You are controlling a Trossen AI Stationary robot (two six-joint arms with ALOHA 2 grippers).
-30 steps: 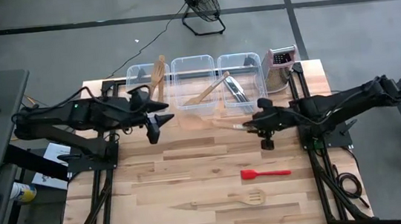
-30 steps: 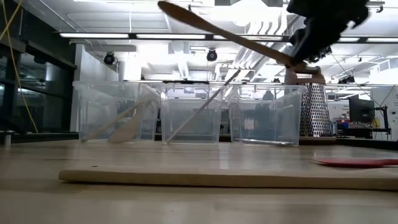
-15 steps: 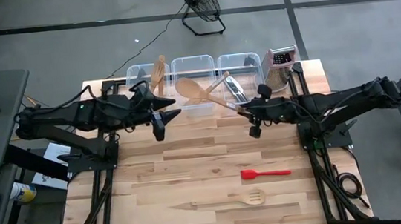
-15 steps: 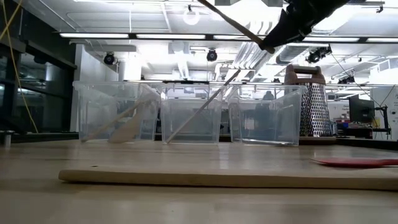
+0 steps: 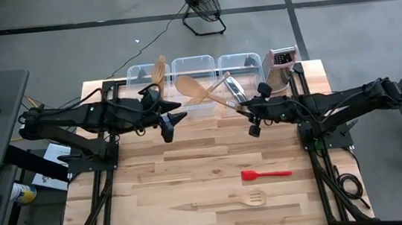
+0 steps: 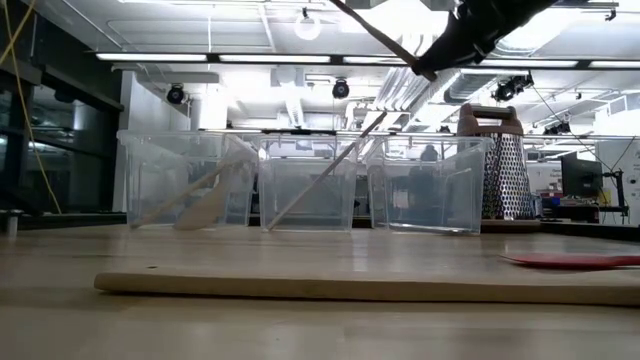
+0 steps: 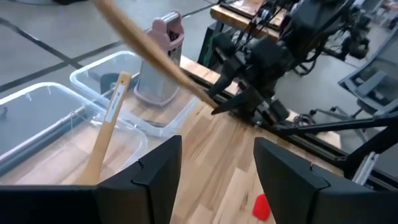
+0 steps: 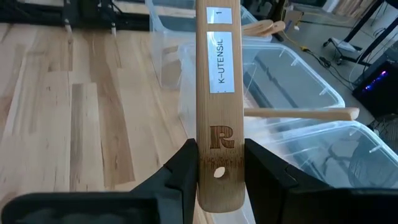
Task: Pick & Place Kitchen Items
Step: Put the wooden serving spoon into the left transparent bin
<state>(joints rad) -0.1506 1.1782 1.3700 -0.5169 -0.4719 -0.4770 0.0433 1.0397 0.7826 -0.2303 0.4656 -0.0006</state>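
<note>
My right gripper (image 5: pixel 243 109) is shut on a pale wooden spoon (image 5: pixel 197 90), held high over the far middle of the table. The spoon's bowl (image 5: pixel 188 87) hangs above the middle clear tub (image 5: pixel 195 67). In the low view the spoon's handle (image 6: pixel 380 40) slants up out of the picture. My left gripper (image 5: pixel 174 123) stands open in the air just left of the spoon, with nothing between its fingers (image 7: pixel 155 177). A red spatula (image 5: pixel 266 173) and a slotted wooden spatula (image 5: pixel 233 200) lie flat on the near table. My right gripper pinches the spoon's handle by its two narrow edges (image 8: pixel 219 155) between its two fingers, close to the free end with the small hole. The fingers come from the table's right and cross the handle at a steep angle. The spoon is lifted clear, slanting up toward its bowl.
Three clear tubs stand in a row at the far edge. The left tub (image 5: pixel 145 75) holds wooden utensils, the middle one a wooden utensil leaning on its rim (image 5: pixel 213 87), the right one (image 5: pixel 241 63) metal tongs. A metal box grater (image 5: pixel 280 67) stands at the far right.
My right gripper has tipped upward and risen a little, staying shut. The spoon's bowl has swung up and toward the far edge, from high over the table to above the middle tub. My left gripper has moved toward the table's right, closer to the spoon.
</note>
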